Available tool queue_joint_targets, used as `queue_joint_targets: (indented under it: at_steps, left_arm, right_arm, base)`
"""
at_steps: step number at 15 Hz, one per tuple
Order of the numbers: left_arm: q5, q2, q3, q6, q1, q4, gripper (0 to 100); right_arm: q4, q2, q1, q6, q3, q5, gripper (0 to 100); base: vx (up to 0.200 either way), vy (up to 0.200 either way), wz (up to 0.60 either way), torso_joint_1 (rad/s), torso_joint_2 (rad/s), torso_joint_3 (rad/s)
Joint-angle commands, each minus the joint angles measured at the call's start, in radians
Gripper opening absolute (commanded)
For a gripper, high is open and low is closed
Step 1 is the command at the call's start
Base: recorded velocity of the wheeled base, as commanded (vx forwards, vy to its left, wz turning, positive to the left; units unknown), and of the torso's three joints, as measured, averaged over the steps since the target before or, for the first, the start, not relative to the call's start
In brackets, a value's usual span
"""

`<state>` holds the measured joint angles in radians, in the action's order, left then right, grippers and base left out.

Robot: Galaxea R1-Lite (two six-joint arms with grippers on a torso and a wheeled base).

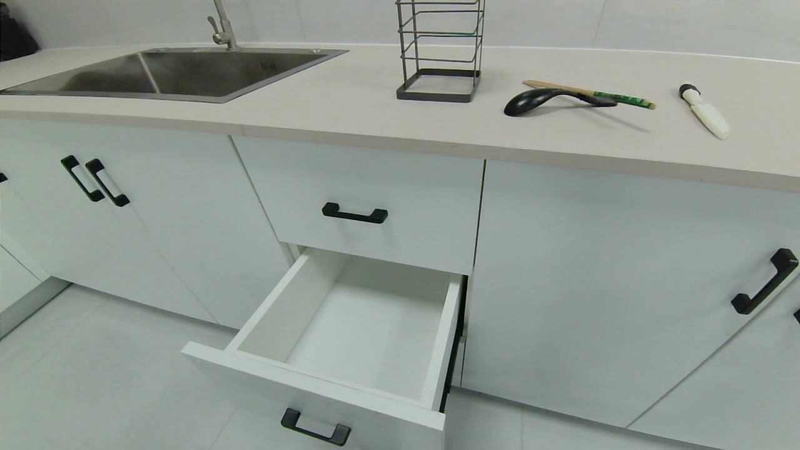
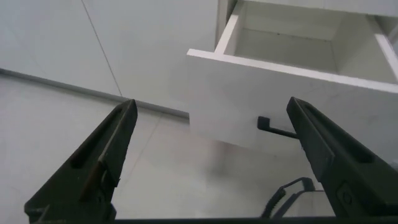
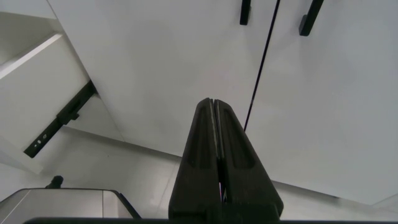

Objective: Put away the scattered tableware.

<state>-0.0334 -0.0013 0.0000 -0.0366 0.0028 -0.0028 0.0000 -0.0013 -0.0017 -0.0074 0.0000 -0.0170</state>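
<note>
Head view: black spoon (image 1: pixel 537 100), chopsticks (image 1: pixel 628 100) and white-handled utensil (image 1: pixel 705 112) lie on the bench (image 1: pixel 350 106), right of the wire rack (image 1: pixel 440 56); lower drawer (image 1: pixel 369 325) open. Left wrist view: left gripper (image 2: pixel 211 155), jaws spread, low before the drawer front. Right wrist view: right gripper (image 3: pixel 217 155), jaws pressed together, facing cabinet doors (image 3: pixel 155 62), well below the tableware
</note>
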Motion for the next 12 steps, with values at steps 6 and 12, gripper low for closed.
queue_joint_targets:
  at_steps: [6,12]
  left_arm:
    - [-0.002,0.001,0.000,0.000,0.000,-0.002,100]
    - [-0.002,0.001,0.000,0.000,0.000,-0.003,100]
  right_arm:
    - [0.000,0.001,0.000,0.000,0.000,0.002,0]
    - [0.000,0.001,0.000,0.000,0.000,0.002,0]
  base:
    - [0.000,0.000,0.00,0.000,0.00,0.000]
    - [0.133,0.000,0.00,0.000,0.00,0.002]
